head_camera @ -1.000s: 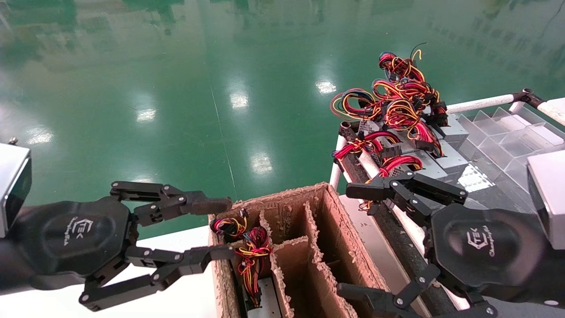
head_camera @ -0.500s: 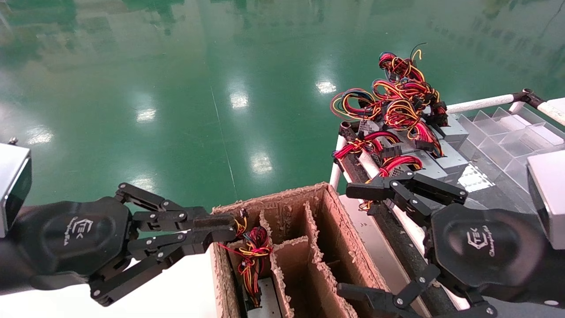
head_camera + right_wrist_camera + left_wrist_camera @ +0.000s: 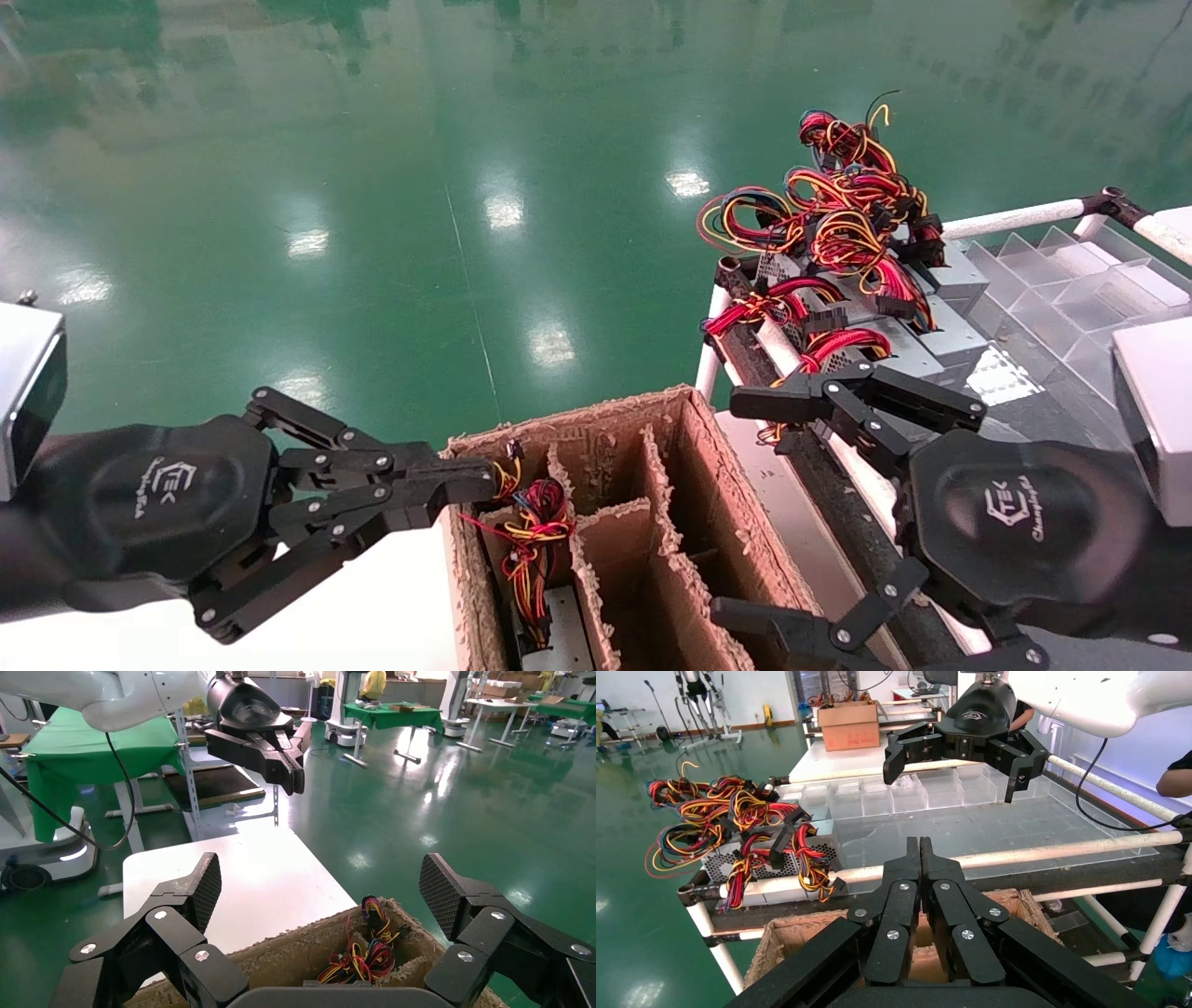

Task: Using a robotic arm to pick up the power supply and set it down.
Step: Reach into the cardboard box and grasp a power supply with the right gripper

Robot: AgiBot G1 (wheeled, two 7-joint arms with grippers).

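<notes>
Several grey power supplies [image 3: 931, 335] with red, yellow and black wire bundles [image 3: 838, 214] lie piled on the rack at the back right; the left wrist view shows the pile [image 3: 772, 850] too. Another power supply [image 3: 563, 624] stands in the cardboard box [image 3: 689, 559], its wires [image 3: 531, 522] sticking out of the near-left cell. My left gripper [image 3: 470, 485] hovers at the box's left rim, shut with nothing between its fingers [image 3: 919, 846]. My right gripper [image 3: 740, 508] hangs wide open over the box's right side, its pads [image 3: 207, 885] empty.
A white table [image 3: 391, 615] lies left of the box. Clear plastic dividers [image 3: 1071, 280] stand in the rack to the right of the pile, framed by white tubes [image 3: 1015, 219]. Green floor stretches beyond. Each wrist view shows the other arm's gripper farther off [image 3: 961, 738] [image 3: 270, 755].
My left gripper's fingers have closed from partly open to fully shut beside the box rim. The right gripper and the power supplies have not moved.
</notes>
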